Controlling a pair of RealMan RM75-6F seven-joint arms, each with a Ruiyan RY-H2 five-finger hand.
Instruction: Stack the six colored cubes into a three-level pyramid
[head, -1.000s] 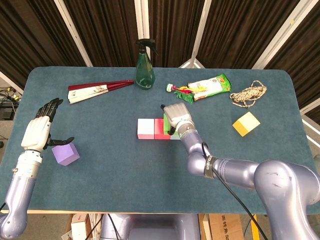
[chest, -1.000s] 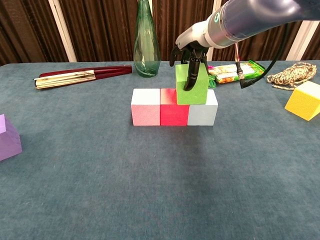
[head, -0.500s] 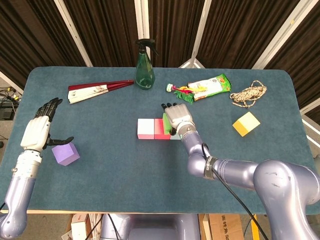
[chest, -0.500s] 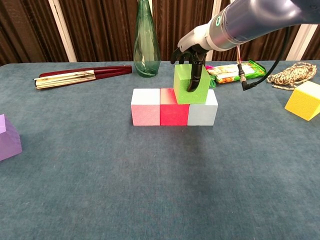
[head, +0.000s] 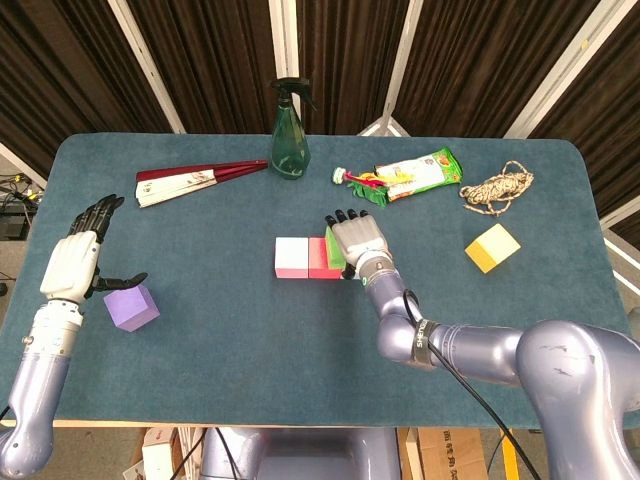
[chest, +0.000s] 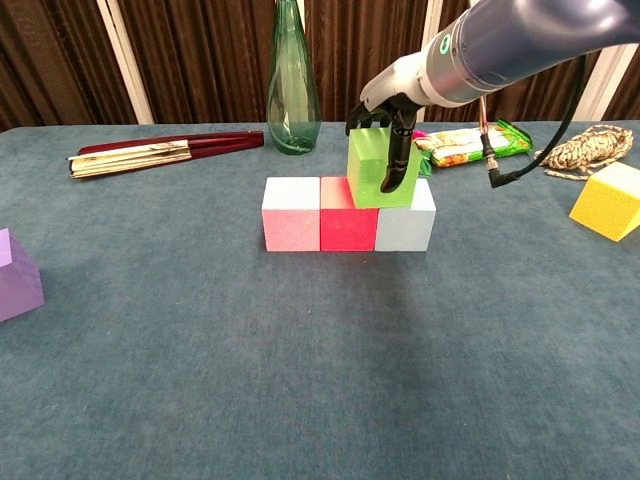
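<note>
A pink cube (chest: 291, 215), a red cube (chest: 347, 228) and a light blue cube (chest: 406, 228) stand in a row at the table's middle. On top sits a green cube (chest: 372, 172), straddling the red and light blue ones. My right hand (chest: 392, 112) is opening to let go of the green cube, with one finger down its front face; in the head view this hand (head: 358, 243) hides most of the cube. A purple cube (head: 132, 307) lies at the far left, and my left hand (head: 75, 264) stands open beside it, fingers spread. A yellow cube (head: 492, 247) sits apart at the right.
A green spray bottle (head: 290, 130) stands at the back centre, with a folded fan (head: 195, 180) to its left. A snack packet (head: 420, 172) and a coil of rope (head: 497, 187) lie at the back right.
The green cube has shifted slightly left and settled on the row. My right hand's wrist has swung a little to the right over it. The left hand has not moved.
</note>
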